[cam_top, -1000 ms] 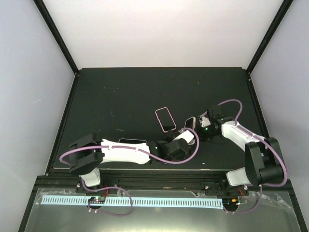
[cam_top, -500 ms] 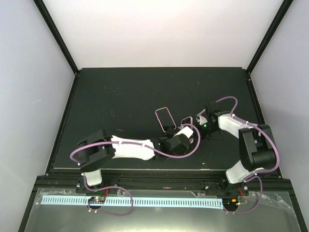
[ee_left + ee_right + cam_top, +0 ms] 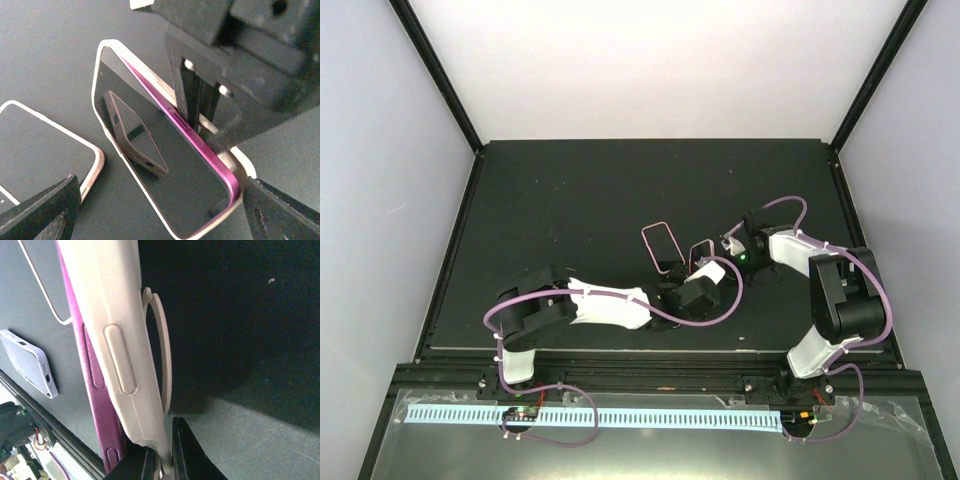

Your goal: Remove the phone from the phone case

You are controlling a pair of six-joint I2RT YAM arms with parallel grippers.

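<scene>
On the counter (image 3: 570,190) a second phone (image 3: 663,246) lies just left of the cased phone (image 3: 701,254), with the left pincer at its right edge.

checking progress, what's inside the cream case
A phone with a magenta edge, screen showing, one long side raised above the cream case rim. Its back is hidden by the case.

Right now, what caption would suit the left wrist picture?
Right gripper pinching a cream phone case while the magenta-edged black phone sits partly out.

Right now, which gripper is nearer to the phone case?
Right. The right gripper pinches the edge of the phone case; the left gripper is open in front of it, not touching.
</scene>
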